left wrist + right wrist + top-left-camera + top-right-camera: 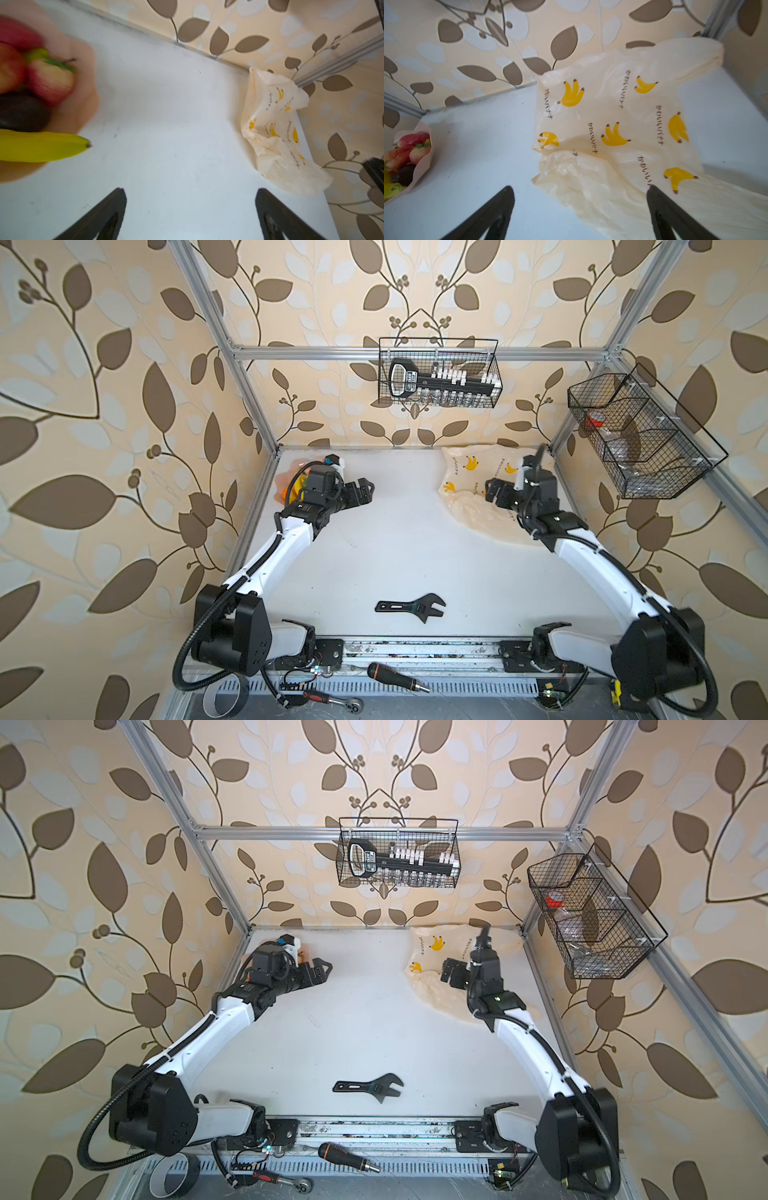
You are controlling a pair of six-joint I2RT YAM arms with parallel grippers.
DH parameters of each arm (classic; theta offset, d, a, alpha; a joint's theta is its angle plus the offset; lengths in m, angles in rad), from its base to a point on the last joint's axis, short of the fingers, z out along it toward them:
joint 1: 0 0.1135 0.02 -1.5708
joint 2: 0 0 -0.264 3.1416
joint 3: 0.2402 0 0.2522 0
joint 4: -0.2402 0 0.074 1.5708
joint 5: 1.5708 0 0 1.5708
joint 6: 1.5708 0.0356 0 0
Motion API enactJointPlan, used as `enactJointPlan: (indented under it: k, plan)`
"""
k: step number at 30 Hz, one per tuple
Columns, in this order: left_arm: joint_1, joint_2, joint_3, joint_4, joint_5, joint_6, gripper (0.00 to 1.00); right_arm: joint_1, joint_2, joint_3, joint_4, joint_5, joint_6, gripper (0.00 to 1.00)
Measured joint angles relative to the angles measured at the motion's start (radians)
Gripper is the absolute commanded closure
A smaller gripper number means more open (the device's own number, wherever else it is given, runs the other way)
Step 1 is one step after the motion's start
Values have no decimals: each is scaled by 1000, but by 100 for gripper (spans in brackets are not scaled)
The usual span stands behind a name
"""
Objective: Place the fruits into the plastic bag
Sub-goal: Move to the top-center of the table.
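Ratchet (332, 699) and screwdriver (397, 684) lie along the front rail, and a wrench (411, 608) rests on the table (395, 539) beyond. Farther back, the left gripper (370, 489) hangs wide open and empty beside the dish (83, 87) in the far left corner, with the fruits (404, 158) piled inside. The right gripper (580, 189), jaws wide and empty, hangs over the bag (612, 116), which lies crumpled in the far right corner.
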Motion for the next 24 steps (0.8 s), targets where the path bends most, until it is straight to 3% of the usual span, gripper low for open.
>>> enactJointPlan:
  k: [5, 13, 19, 24]
  plan:
    - [-42, 63, 37, -43, 103, -16, 1, 133, 270, 267, -145, 23, 23, 0]
    - [-46, 69, 68, -67, 173, -14, 1, 164, 526, 480, -256, 144, 18, 5]
    - [-46, 69, 69, -82, 219, -18, 1, 144, 536, 444, -294, 201, -14, 9]
    - [-48, 70, 68, -79, 250, -41, 1, 74, 526, 350, -274, 159, -55, 19]
